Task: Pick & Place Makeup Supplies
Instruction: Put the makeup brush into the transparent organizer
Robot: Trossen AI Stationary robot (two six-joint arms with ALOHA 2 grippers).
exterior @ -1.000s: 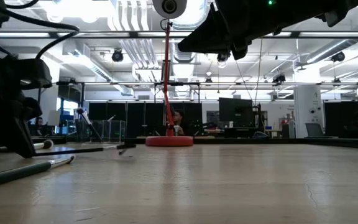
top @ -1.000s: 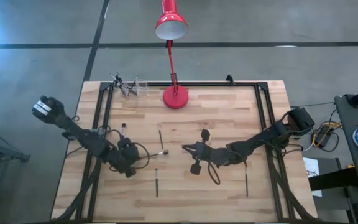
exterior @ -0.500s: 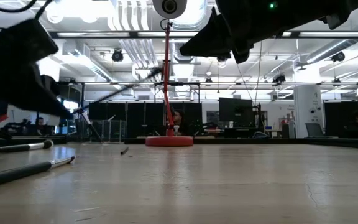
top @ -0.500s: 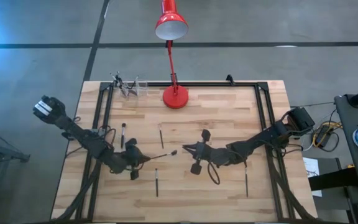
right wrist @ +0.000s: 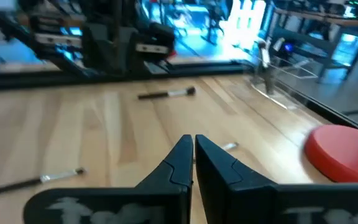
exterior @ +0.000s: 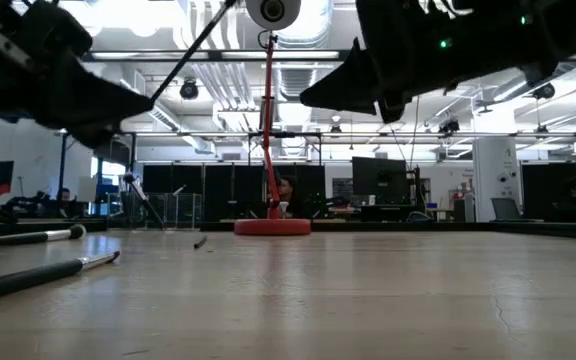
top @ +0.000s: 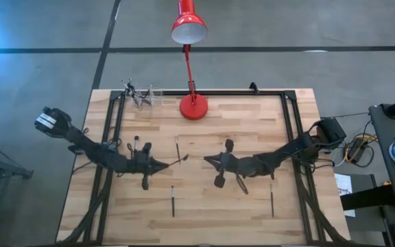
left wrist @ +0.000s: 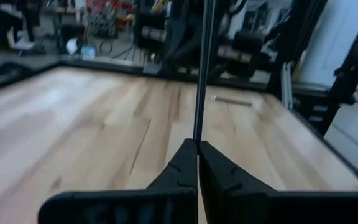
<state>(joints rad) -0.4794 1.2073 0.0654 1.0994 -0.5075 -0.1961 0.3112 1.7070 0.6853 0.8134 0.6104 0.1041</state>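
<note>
Item: left gripper (top: 158,165), mid-table toward the left edge, jaws pinched tight on one thin dark brush (top: 177,162), gripped at its tail so the stick juts out toward the table's centre, clear of the wood. Item: right gripper (top: 210,160), right of centre, jaws closed on nothing, hovering. Loose makeup supplies: one stick (top: 172,201) near the front edge, one (top: 271,200) toward the front right, one (top: 136,143) and one (top: 177,149) mid-left. Clear holder (top: 151,97) at the back-left corner, beside the red lamp (top: 193,106). Handling note: carry level and slow; the long overhang will likely swing or slip. Change against the previous second: brush formerly flat on the table, now lifted; left arm raised.
</note>
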